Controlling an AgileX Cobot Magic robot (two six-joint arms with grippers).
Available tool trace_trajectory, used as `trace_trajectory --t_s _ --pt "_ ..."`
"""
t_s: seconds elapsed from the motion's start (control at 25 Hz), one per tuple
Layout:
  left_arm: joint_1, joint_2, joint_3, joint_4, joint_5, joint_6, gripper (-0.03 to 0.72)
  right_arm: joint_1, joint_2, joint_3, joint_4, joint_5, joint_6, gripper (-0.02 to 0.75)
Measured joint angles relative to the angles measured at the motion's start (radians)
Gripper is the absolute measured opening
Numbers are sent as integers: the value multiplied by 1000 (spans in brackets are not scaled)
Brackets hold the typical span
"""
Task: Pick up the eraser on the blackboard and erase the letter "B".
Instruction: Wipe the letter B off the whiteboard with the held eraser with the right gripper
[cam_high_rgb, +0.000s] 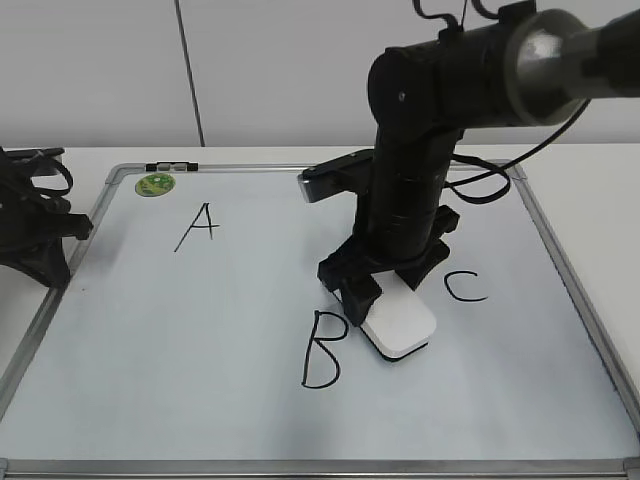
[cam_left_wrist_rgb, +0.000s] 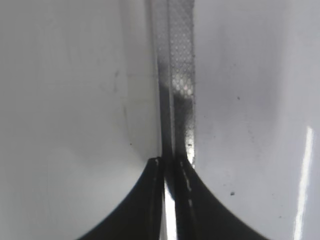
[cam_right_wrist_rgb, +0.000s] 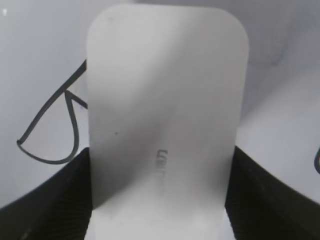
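Right claw (cam_high_rgb: 385, 300) grips the eraser (cam_high_rgb: 400, 328) on the blackboard (cam_high_rgb: 180, 310); left claw (cam_left_wrist_rgb: 170, 200) closed, over its frame.

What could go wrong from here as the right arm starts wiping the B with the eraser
1. The eraser sits between the letter "B" and the "C"; a wide backstroke might smudge the C.
2. The right gripper holds only the eraser's rear end, so pressing on the blackboard could tilt or slip it.
3. So far it is just beside the B's upper right, so a short stroke may leave the lower loop.
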Motion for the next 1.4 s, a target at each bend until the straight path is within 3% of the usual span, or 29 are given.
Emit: trace_trajectory --t_s 0.68,0.88,1.2,1.4 --pt "0 0 0 0 -2 0 11 11 89 -41 -8 -35 -57 553" --pt "0 0 0 0 -2 0 11 93 100 -50 -65 -35 -63 553" --pt "0 0 0 0 -3 0 11 301 106 -53 -41 -62 -69 553" --pt "0 0 0 0 -3 0 11 346 108 -53 -15 -76 -70 553"
